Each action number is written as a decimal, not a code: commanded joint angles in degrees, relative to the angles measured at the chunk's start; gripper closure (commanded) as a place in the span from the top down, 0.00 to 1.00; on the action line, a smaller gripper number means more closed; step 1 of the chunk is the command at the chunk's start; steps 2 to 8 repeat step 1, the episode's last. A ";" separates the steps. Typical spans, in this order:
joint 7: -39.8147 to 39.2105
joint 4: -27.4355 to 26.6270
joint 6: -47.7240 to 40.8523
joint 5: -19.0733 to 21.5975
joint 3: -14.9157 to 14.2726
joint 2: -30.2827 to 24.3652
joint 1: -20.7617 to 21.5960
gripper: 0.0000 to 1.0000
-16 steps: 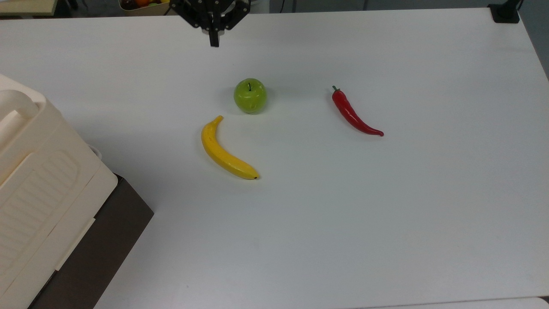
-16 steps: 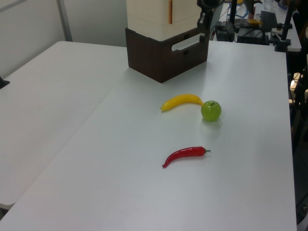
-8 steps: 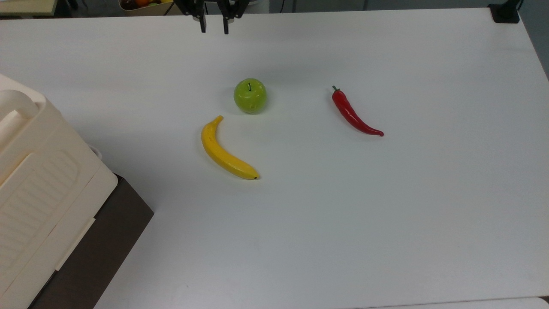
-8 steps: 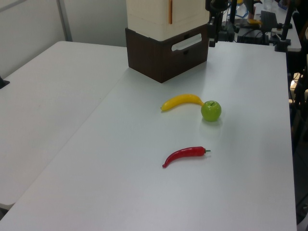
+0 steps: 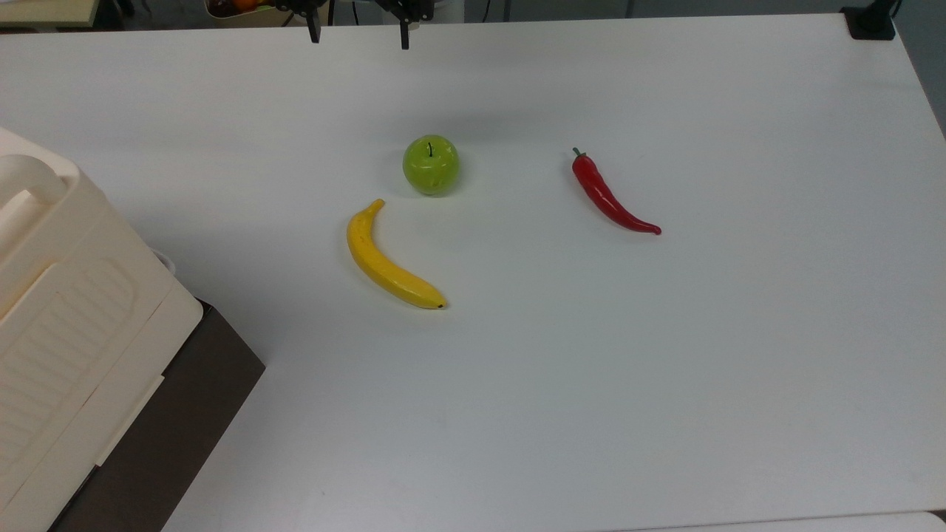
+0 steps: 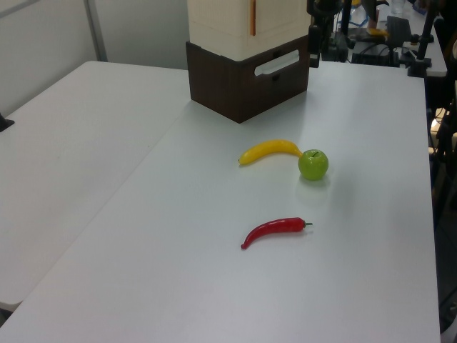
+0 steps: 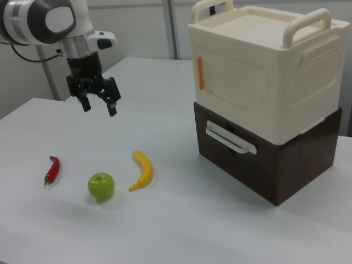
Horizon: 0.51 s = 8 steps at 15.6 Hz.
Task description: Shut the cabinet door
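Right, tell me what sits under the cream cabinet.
The large cream plastic cabinet rests on a dark brown drawer unit with a pale handle. Its inside is hidden.

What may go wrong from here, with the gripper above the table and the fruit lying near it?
1. The open gripper hangs apart from the cabinet. A low sweep toward it might knock the banana or the apple.
2. The cabinet door already looks flush, so a hard push might shift the cabinet instead.
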 commanded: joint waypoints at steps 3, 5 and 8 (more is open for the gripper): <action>-0.45 -1.66 -0.88 -0.62 -0.29 -2.07 0.20 1.00; -0.45 -1.66 -0.88 -0.62 -0.29 -2.07 0.20 1.00; -0.45 -1.66 -0.88 -0.62 -0.29 -2.07 0.20 1.00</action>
